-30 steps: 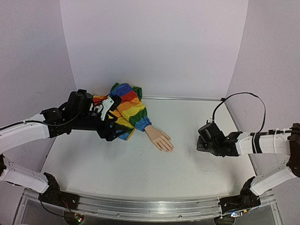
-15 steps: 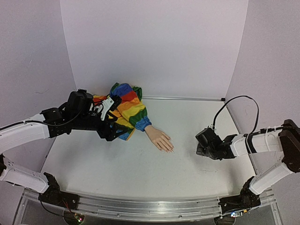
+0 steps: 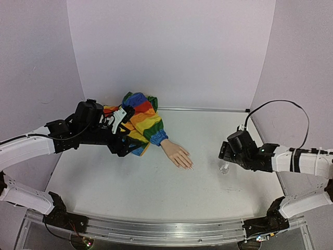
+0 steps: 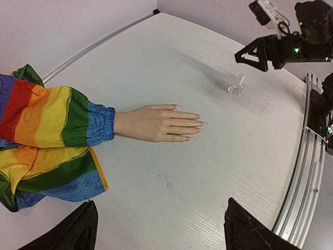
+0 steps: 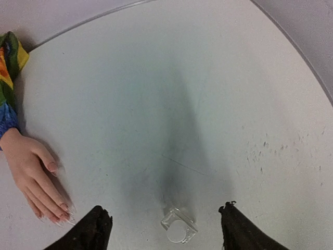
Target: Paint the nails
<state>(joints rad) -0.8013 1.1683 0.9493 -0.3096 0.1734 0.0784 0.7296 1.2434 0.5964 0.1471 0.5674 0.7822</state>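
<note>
A peach mannequin hand [image 3: 177, 154] lies flat on the table, its wrist in a rainbow-striped sleeve [image 3: 143, 119]. The pale nails [image 4: 197, 120] tip the fingers, which point toward the right arm; they also show at the lower left of the right wrist view, nails [image 5: 63, 208]. My left gripper [image 3: 127, 133] hovers over the sleeve, open and empty [image 4: 161, 234]. A small clear bottle [image 3: 225, 167] with a white cap stands on the table. My right gripper [image 3: 227, 152] hangs just above it, open, the bottle [image 5: 179, 229] between the fingers and touching neither.
The white table [image 3: 156, 182] is walled by pale lilac panels at the back and sides. A metal rail [image 3: 156, 232] runs along the near edge. A black cable [image 3: 276, 107] loops above the right arm. Faint scuff marks [image 5: 270, 148] dot the table.
The right gripper has opened and lifted back from the table, leaving the bottle, which it hid before, standing in view. The left arm and the mannequin hand have not moved.
</note>
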